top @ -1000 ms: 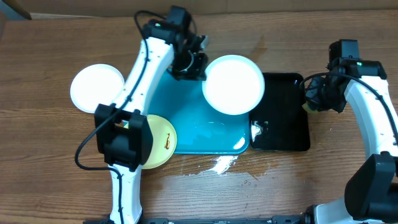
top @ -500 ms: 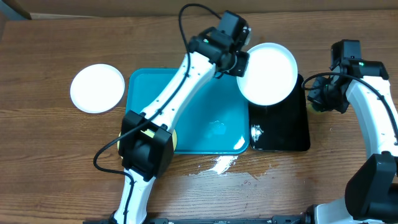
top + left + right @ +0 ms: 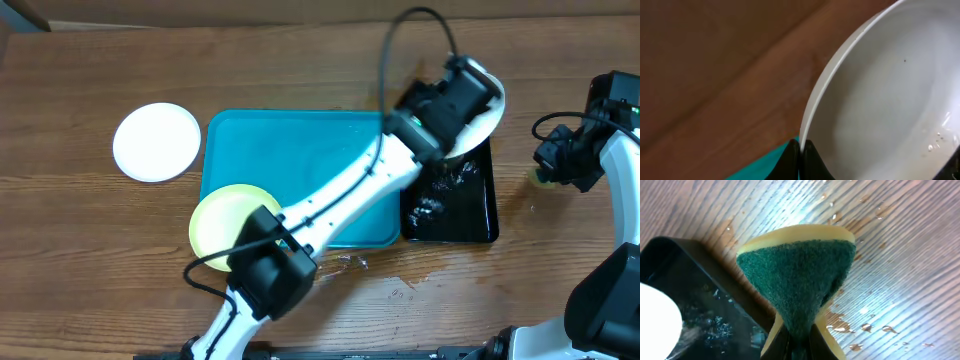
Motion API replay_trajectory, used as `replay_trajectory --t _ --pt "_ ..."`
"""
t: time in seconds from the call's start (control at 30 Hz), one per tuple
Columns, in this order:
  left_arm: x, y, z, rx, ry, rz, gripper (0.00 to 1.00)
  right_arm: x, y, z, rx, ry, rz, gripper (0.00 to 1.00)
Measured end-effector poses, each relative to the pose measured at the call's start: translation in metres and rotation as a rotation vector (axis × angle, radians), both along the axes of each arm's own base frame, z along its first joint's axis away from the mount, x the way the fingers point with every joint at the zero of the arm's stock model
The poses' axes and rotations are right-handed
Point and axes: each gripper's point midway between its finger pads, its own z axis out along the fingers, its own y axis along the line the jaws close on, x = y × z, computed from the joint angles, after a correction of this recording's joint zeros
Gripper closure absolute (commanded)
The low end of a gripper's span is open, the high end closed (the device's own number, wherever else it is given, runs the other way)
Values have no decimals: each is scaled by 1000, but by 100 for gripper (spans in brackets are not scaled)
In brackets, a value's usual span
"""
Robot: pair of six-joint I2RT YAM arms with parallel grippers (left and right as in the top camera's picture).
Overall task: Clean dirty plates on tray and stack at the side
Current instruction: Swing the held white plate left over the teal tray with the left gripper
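Left wrist view: white plate [image 3: 880, 90] tilted, rim pinched tight in the left gripper [image 3: 801, 155], both fingers [image 3: 812, 164] clenched on it, some water drops on its inner face. Seen from overhead, same plate up in the air above the far end of the black tray [image 3: 470, 215], mostly hidden behind the gripper. Yellow plate [image 3: 222, 215] at the near-left corner of the tray [image 3: 300, 160], overlapping its rim, partly under the left arm. 2nd white plate [image 3: 157, 142] flat on the table [image 3: 300, 60], just left of the tray, apart from it. Tray turquoise, wet-looking, just beside the black tray. Right gripper [image 3: 792, 342] squeezed on a green-and-yellow sponge [image 3: 800, 280], over wet table right of the black tray. Water splashes inside the black tray.
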Motion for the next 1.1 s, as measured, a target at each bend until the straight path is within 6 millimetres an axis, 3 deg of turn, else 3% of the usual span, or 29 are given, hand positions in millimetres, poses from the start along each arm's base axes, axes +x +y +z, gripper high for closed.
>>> replay_trajectory --t 0.2,0.47,0.67,0.93,1.1 --pt "-20 -13 22 139 -144 6 96 0 1 0 6 -2 1 96" --pt "-9 10 33 217 -208 96 96 0 1 0 6 -2 1 96" --pt "-8 13 35 224 -217 112 96 0 1 0 7 -3 1 96" --pt "-9 18 29 233 -192 116 96 3 8 0 45 -15 9 96" --pt "-12 27 1 218 -41 70 96 6 20 1 110 -37 45 96"
